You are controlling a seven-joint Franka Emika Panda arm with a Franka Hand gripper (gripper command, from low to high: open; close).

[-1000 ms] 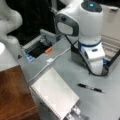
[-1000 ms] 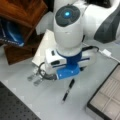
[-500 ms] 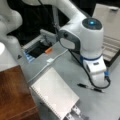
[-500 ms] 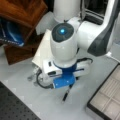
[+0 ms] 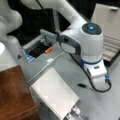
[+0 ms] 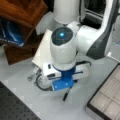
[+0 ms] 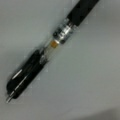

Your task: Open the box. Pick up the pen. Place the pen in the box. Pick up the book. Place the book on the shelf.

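The black pen (image 7: 50, 50) lies diagonally on the grey table and fills the wrist view; no fingers show there. In both front views my gripper (image 6: 64, 87) hangs low right over the pen (image 6: 66, 95), with much of it poking out from under the hand (image 5: 98, 81). The box (image 6: 107, 100) stands open in a front view's bottom right, its pale compartments showing. Its raised lid (image 5: 107, 15) shows in a front view's top right. The white book (image 5: 55, 91) lies flat beside the reddish-brown shelf (image 5: 15, 95).
A dark open bin (image 5: 37, 51) with an orange item sits behind the book. A blue object (image 6: 11, 35) rests inside the shelf (image 6: 22, 12). A black perforated mat (image 6: 15, 107) covers a front view's bottom left corner.
The arm has come down and shifted over the pen. One second ago the pen lay in plain sight apart from the hand; now the hand covers only part of it.
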